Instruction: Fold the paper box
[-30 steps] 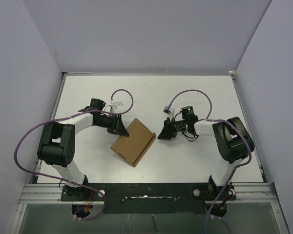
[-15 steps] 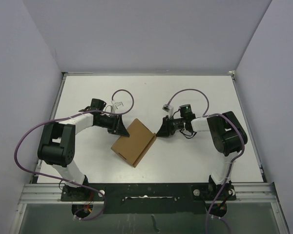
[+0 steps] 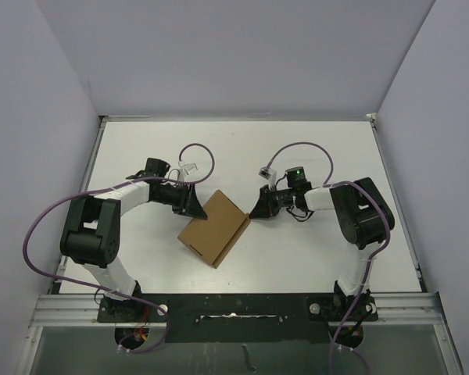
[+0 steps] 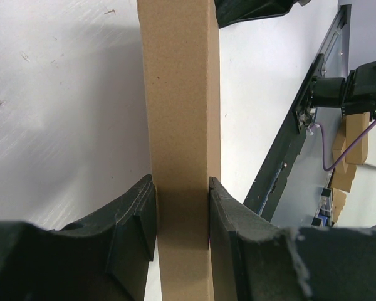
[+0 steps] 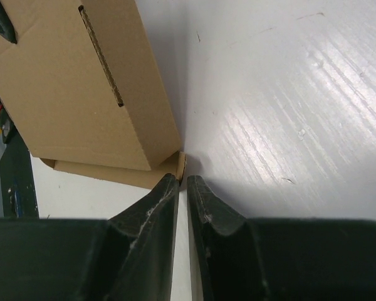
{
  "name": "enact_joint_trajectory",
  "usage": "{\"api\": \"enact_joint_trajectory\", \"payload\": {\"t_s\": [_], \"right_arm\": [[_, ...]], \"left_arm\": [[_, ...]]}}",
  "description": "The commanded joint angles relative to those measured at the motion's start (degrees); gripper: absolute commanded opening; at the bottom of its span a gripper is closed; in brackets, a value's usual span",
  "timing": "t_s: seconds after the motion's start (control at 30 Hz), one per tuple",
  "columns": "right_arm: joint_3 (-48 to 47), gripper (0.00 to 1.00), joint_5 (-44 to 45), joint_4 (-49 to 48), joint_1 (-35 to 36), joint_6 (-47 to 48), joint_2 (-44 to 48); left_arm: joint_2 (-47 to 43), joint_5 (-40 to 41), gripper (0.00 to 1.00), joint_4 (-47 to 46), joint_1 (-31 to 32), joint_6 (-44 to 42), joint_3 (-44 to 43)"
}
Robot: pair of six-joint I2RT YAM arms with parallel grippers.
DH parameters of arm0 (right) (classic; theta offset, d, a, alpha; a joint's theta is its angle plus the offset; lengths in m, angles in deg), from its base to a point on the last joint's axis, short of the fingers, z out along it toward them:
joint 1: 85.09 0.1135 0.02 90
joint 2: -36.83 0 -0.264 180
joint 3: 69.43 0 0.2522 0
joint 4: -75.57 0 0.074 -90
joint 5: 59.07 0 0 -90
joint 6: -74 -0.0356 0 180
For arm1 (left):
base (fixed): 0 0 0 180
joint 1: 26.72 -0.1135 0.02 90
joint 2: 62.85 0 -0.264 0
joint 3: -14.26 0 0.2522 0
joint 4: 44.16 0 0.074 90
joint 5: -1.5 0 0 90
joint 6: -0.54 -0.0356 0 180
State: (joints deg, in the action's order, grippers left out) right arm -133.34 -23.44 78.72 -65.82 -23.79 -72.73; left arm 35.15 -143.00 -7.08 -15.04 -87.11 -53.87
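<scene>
The paper box (image 3: 215,228) is a slim brown cardboard box held tilted mid-table, with a slit in its top face (image 5: 69,88). My left gripper (image 3: 197,205) is shut on the box's far left edge; in the left wrist view the cardboard (image 4: 178,94) sits clamped between both pads, at the gripper (image 4: 182,185). My right gripper (image 3: 254,212) is at the box's right corner. In the right wrist view it (image 5: 183,179) is closed to a thin slit, tips touching the corner of a low flap (image 5: 113,172) that sticks out under the box.
White tabletop (image 3: 297,156) bounded by grey walls on three sides. A black rail (image 3: 234,306) runs along the near edge by the arm bases. Purple cables loop above both wrists.
My right gripper has moved left, from a short way off the box to its right corner. The left gripper and the box have not visibly moved.
</scene>
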Motion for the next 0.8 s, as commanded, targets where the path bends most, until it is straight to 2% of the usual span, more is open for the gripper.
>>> {"api": "enact_joint_trajectory", "payload": {"t_s": [0.0,0.2,0.5,0.77], "right_arm": [[-1.67,0.14,-1.73,-0.95,0.57,0.95,-0.22],[-1.53,0.15,-2.72,-1.48,0.51,0.51,-0.28],[-0.56,0.01,-2.97,-1.69,0.83,1.83,0.54],[0.07,0.0,-1.3,-0.6,1.39,3.84,0.89]], "left_arm": [[1.49,2.36,0.01,-1.23,0.36,-2.61,-1.01],[1.49,2.38,0.01,-1.25,0.33,-2.54,-1.1],[1.85,2.96,0.01,-1.16,0.17,-2.13,-1.1],[2.27,3.41,0.01,-1.25,-0.21,-1.3,-1.0]]}}
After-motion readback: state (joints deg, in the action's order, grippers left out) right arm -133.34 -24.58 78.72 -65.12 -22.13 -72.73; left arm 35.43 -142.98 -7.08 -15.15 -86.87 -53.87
